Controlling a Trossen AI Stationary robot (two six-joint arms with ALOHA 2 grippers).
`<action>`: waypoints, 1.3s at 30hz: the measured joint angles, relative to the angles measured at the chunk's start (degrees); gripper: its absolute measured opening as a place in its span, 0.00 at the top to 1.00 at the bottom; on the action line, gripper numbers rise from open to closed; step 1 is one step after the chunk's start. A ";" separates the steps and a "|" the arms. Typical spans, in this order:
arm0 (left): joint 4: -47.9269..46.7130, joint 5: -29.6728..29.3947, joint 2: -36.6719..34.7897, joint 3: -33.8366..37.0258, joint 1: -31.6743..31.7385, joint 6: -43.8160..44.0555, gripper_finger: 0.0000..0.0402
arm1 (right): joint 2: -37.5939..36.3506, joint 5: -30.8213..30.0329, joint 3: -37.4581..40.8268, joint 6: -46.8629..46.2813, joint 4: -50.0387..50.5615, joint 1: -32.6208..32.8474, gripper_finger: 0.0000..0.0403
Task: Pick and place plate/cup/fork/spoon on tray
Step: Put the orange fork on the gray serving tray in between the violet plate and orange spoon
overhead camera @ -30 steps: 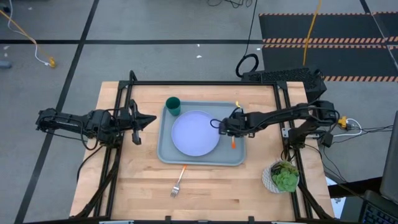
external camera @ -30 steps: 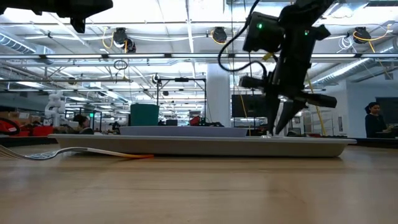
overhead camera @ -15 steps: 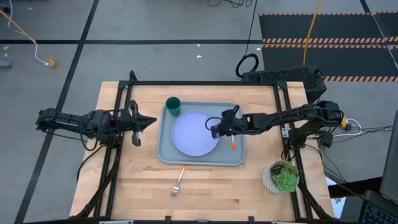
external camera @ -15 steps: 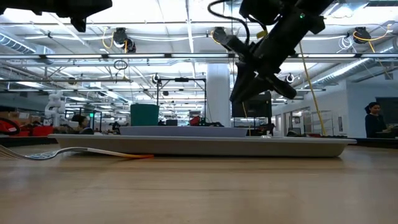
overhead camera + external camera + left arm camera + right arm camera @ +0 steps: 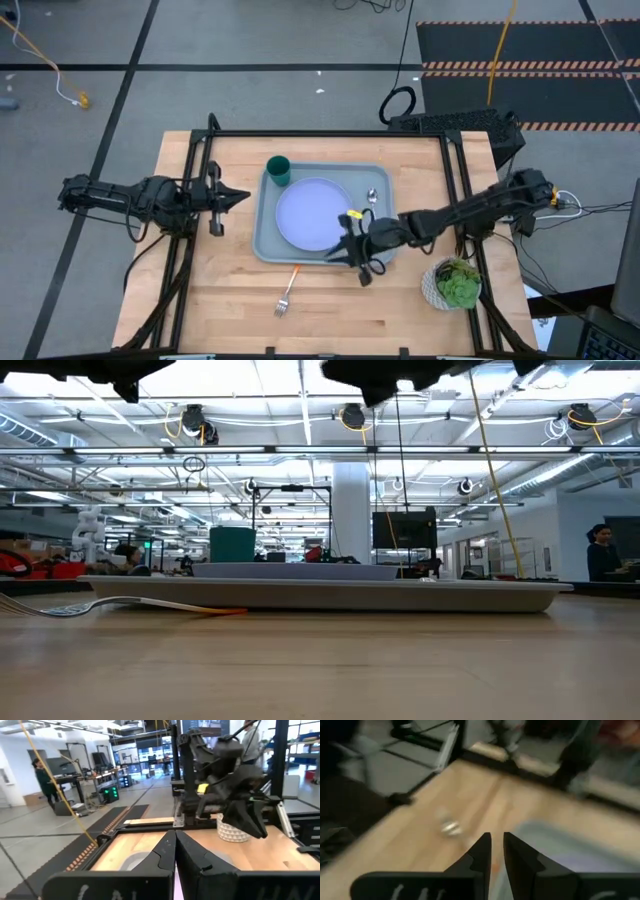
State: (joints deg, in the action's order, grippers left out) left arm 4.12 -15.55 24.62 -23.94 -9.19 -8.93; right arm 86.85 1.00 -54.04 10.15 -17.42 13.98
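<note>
The grey-blue tray (image 5: 380,250) lies mid-table and carries the lavender plate (image 5: 310,212) and the dark green cup (image 5: 278,170). The spoon (image 5: 372,197) also lies on it, right of the plate, its handle partly under my right arm. The fork (image 5: 287,290) lies on the bare wood near the front edge. My right gripper (image 5: 338,250) hovers above the tray's near edge. In its wrist view its fingers (image 5: 497,845) stand a narrow gap apart with nothing between them. My left gripper (image 5: 235,195) waits shut left of the tray, its fingers (image 5: 175,850) together.
A white bowl of green leaves (image 5: 455,283) stands at the near right corner. Black frame rails (image 5: 330,134) run along the table's far and side edges. Bare wood shows around the fork (image 5: 120,603), between the tray and the near edge.
My right gripper has risen from the right part of the tray, where the spoon stays lying, and has swung toward the near edge, rolling and tipping from pointing down to nearly level. It now hangs over the tray's near rim. The low view shows it gone up to the top edge of the picture.
</note>
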 joint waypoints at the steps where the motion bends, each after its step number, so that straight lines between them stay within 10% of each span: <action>1: 0.19 -0.62 0.00 0.00 0.00 -0.02 0.98 | 0.34 -2.24 -0.26 2.11 -0.94 0.40 0.90; 12: 0.46 -3.93 -0.35 0.00 0.32 0.06 0.98 | 9.59 -4.93 -14.16 14.85 13.63 -0.78 0.89; 26: 0.09 -4.00 -0.31 0.00 0.26 6.48 0.98 | 28.92 19.13 -44.19 23.62 50.64 -5.45 0.74; 39: -2.96 -4.15 2.43 0.00 0.26 12.32 0.98 | 37.25 20.35 -48.55 33.76 42.92 -6.19 0.74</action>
State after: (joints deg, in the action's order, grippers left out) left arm 1.16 -19.70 27.06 -23.94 -8.93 3.39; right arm 124.10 21.35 -102.59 43.91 25.50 7.79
